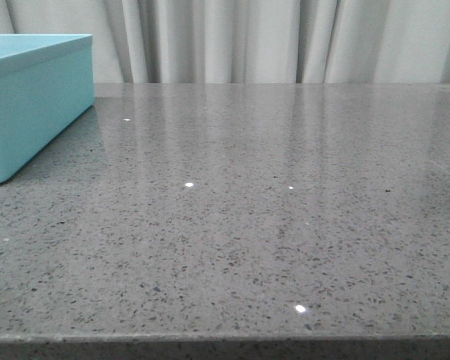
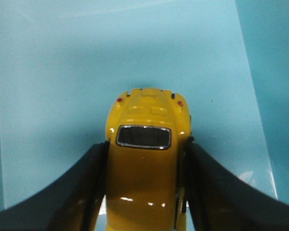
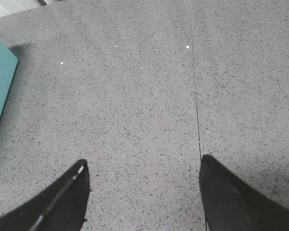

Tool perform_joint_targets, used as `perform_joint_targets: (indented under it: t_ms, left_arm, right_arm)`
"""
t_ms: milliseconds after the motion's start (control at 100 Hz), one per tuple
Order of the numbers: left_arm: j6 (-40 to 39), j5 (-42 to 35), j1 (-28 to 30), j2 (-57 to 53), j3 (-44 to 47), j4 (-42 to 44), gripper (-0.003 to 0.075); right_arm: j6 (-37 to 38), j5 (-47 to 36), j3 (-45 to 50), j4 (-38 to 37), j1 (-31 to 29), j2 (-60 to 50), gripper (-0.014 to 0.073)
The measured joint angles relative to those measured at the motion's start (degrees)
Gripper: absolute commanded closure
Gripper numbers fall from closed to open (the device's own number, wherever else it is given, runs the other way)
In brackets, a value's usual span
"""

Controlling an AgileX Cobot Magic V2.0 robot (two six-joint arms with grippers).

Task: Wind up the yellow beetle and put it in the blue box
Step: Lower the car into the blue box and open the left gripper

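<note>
Clamping the glossy, prob. slippery yellow beetle (image 2: 144,159) by its sides, left hand (image 2: 144,192) is hanging over blue box (image 2: 135,57); right hand (image 3: 144,192) is spread apart.

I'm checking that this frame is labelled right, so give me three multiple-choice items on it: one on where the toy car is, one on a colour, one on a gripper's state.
1. Where is the yellow beetle?
A. On the grey table
B. Between the left gripper's fingers, with the blue box's pale surface behind it
C. In the right gripper

2. What colour is the box?
A. Light turquoise-blue
B. Red
C. White

3. How is the right gripper?
A. Shut on the car
B. Shut on the box
C. Open, holding nothing

Key: B, the left wrist view shows the left gripper clamping the car; A, the front view shows its colour; C, only the grey table shows between its fingers.
</note>
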Motion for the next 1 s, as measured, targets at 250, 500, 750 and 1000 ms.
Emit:
perform_joint_targets:
  t_ms: [250,500,750,1000]
  left_arm:
    - [0.0,-2.4,0.3,0.0,2.8,-0.2,0.0225]
    - [0.0,-3.5,0.3,0.0,2.8,-1.2,0.0184]
    - [0.0,-9.0,0.3,-4.2,3.0,-1.2,0.0256]
    - [0.0,-15.8,0.3,-14.4,6.6,-1.5,0.0532]
  right_arm:
    - [0.0,0.0,0.0,0.0,0.0,0.0,0.0106]
    - [0.0,0.0,0.0,0.0,0.0,0.0,0.0106]
    - [0.0,-0.9,0.1,-3.9,0.0,-0.3,0.0106]
    - [0.0,-7.0,6.1,-12.4,0.0,-5.5,0.0298]
